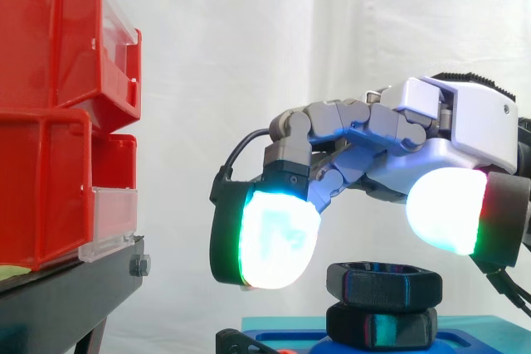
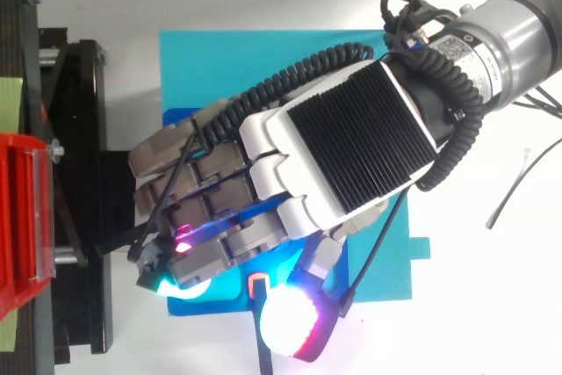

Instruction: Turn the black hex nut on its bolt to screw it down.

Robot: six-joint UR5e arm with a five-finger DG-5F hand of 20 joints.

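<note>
A black hex nut [image 1: 383,285] sits on its bolt above a second black hex piece [image 1: 382,327], both standing on a blue base [image 1: 274,327] that is also seen from above [image 2: 228,68]. My hand [image 1: 398,151] hovers just over the nut, palm down. One glowing white-green fingertip pad [image 1: 278,238] hangs to the nut's left. The white thumb pad [image 1: 448,209] hangs to its upper right. Neither pad touches the nut. In the top view my hand [image 2: 342,142] covers the nut, and the fingers bend loosely and hold nothing.
Stacked red bins [image 1: 50,55] stand on a black stand [image 1: 66,288] to the left, a short gap from the fingertips. From above, the stand [image 2: 79,129] and a red bin [image 2: 22,217] lie along the left edge. A white curtain hangs behind.
</note>
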